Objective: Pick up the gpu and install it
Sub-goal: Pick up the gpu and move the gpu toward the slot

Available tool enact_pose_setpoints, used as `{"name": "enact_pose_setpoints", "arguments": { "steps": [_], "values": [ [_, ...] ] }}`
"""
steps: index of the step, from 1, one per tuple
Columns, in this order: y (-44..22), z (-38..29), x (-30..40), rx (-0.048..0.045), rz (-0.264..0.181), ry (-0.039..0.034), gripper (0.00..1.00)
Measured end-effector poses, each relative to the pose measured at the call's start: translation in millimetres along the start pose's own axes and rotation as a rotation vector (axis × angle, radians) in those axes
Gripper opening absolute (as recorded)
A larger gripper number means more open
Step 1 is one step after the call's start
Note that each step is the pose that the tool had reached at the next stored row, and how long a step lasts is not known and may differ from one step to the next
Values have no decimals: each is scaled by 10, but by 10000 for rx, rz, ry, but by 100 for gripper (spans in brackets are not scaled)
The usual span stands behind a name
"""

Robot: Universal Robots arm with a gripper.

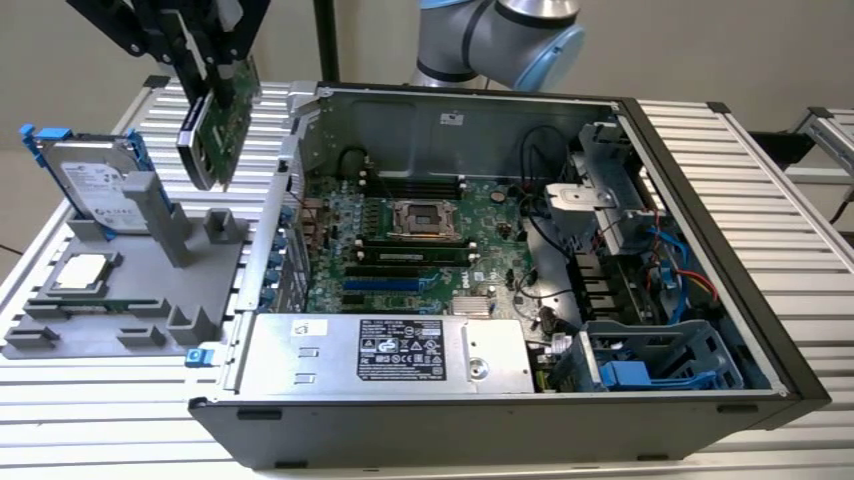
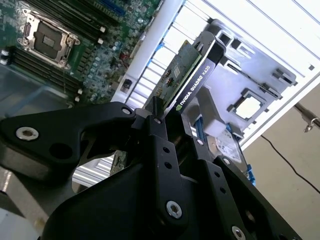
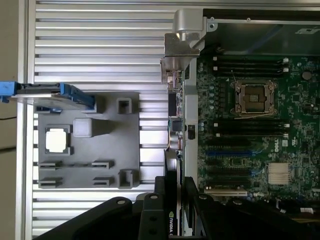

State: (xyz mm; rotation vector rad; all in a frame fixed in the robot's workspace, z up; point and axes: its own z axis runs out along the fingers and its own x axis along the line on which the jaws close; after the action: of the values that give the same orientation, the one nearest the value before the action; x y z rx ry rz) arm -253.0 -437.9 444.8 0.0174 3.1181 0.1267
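Slatted tabletop (image 1: 107, 420) below; gpu (image 1: 220, 125) pinched edgewise between jaws, hanging upright in air between grey fixture (image 1: 80, 340) and open computer case (image 1: 534, 420), probably kept vertical to suit a motherboard (image 1: 494, 270) slot.

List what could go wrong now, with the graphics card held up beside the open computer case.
1. The gripper clamps the gpu near one end only; it might slip and fall, hitting the grey holder or the case wall.
2. That wall stands between the gpu and the motherboard; a low path could strike it.
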Motion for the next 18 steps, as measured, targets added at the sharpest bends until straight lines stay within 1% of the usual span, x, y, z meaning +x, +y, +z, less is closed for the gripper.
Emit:
{"name": "enact_pose_setpoints", "arguments": {
  "steps": [18],
  "values": [
    [6,3,-110,-1,1,-1,0]
  ]
}}
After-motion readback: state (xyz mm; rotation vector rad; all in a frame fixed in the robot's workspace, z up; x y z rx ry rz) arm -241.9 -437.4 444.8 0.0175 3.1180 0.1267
